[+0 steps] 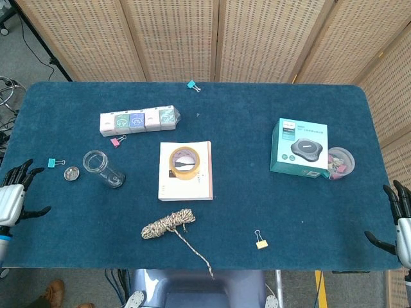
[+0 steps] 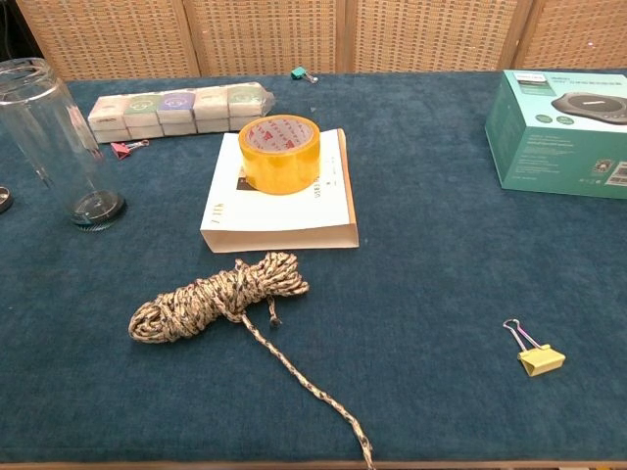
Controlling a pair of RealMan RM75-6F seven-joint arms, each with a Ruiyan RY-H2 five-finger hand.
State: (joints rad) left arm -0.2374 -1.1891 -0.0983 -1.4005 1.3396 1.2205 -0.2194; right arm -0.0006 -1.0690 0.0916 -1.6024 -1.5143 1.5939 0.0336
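Hands (image 1: 13, 194) (image 1: 399, 221) spread at table edges (image 1: 308, 266)

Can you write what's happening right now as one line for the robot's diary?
left hand: open, at table edge near teal clip | right hand: open, at right edge | rope, yellow clip: untouched

You see a table covered in matt, napped dark-blue cloth (image 1: 257, 199). The clear glass jar (image 2: 61, 147) looks smooth and glossy beside its small round metal lid (image 1: 71, 172). The yellow roll of packing tape (image 2: 279, 152) shines like plastic film on a matt white paper booklet (image 2: 284, 220). The coiled camouflage-pattern rope (image 2: 216, 299) looks rough and braided. The teal cardboard box (image 2: 558, 132) has a slight sheen. Your left hand (image 1: 13, 192) and right hand (image 1: 401, 221) show smooth grey shells with black fingers.
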